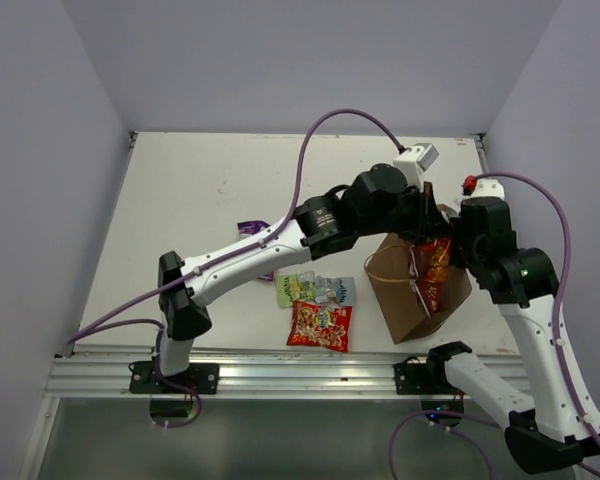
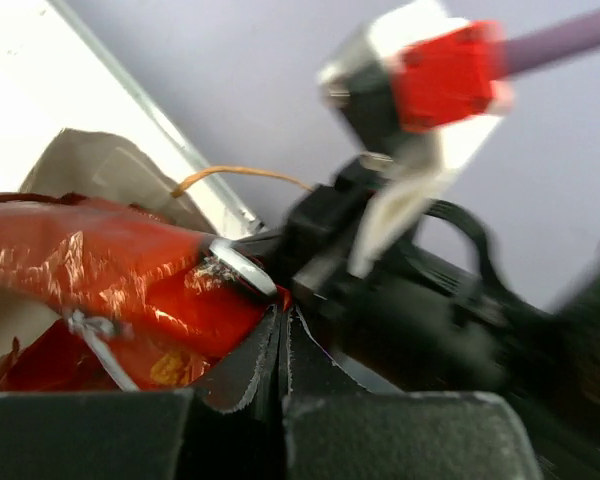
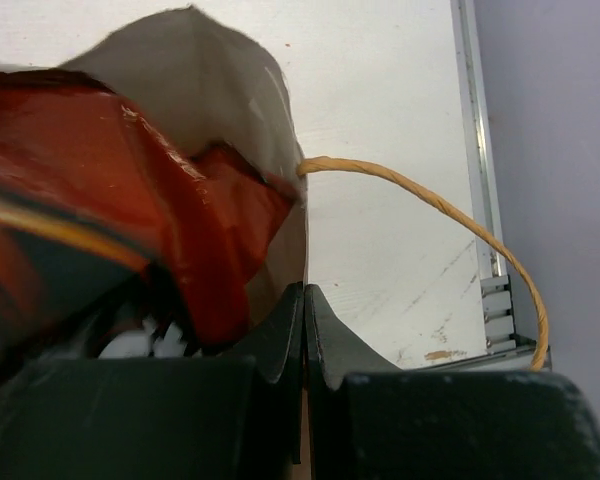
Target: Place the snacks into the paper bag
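The brown paper bag (image 1: 405, 295) stands at the table's front right with its mouth up. My left gripper (image 1: 426, 216) is shut on the top edge of the red Doritos bag (image 1: 435, 268), which hangs partly inside the paper bag's mouth. In the left wrist view the red Doritos bag (image 2: 110, 275) runs into my shut left gripper (image 2: 281, 312). My right gripper (image 1: 456, 232) is shut on the paper bag's rim (image 3: 292, 215), with a tan loop handle (image 3: 435, 212) arching beside it. The purple (image 1: 250, 228), green (image 1: 294, 290), pale blue-white (image 1: 335, 291) and red candy (image 1: 320, 326) snacks lie on the table.
The white table (image 1: 200, 200) is walled at the back and both sides. A metal rail (image 1: 280, 372) runs along the near edge. The left arm (image 1: 270, 245) stretches across above the loose packets. The right arm's wrist (image 2: 430, 90) sits close to the left gripper.
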### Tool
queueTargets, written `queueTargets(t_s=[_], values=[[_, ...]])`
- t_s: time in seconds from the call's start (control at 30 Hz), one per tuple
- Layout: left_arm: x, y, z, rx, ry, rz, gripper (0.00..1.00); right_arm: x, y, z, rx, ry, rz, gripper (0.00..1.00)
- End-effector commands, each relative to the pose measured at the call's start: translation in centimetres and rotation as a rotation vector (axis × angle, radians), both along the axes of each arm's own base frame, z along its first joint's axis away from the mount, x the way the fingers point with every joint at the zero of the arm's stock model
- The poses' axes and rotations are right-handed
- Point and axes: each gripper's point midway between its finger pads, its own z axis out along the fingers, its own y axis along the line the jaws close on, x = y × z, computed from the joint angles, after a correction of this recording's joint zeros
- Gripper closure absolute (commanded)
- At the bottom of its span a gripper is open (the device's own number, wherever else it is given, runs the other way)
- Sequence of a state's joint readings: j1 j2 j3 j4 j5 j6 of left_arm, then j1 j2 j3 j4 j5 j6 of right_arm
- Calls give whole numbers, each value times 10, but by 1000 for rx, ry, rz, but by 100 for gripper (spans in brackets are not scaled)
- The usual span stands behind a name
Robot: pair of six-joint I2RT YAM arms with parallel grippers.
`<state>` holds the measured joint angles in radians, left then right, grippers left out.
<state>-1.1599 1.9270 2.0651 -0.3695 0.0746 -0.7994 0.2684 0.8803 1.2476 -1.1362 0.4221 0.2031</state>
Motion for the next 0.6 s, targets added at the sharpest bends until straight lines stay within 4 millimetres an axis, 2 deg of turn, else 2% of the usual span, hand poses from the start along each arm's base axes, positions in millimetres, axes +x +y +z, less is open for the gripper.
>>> queueTargets(t_s=[0.0, 0.1, 0.3, 0.4, 0.47, 0.5, 0.57], values=[[2, -3, -44, 134, 95, 28, 100, -1, 6, 8, 39, -44, 15, 100], [3, 0, -73, 215, 111, 49, 100, -1, 6, 7, 37, -43, 17, 100], [-8, 2, -105, 333, 79, 43, 100, 1, 7, 6, 33, -41, 24, 100], [-9, -2, -101, 324, 36, 33, 100, 3, 8, 4, 35, -37, 27, 100], [-10, -8, -92, 301, -13, 21, 91, 4, 10, 3, 41, -35, 34, 100], [-9, -11, -82, 279, -32, 19, 78, 5, 10, 1, 40, -27, 35, 100], [-7, -16, -62, 236, -93, 8, 56, 5, 11, 1, 42, -28, 38, 100]])
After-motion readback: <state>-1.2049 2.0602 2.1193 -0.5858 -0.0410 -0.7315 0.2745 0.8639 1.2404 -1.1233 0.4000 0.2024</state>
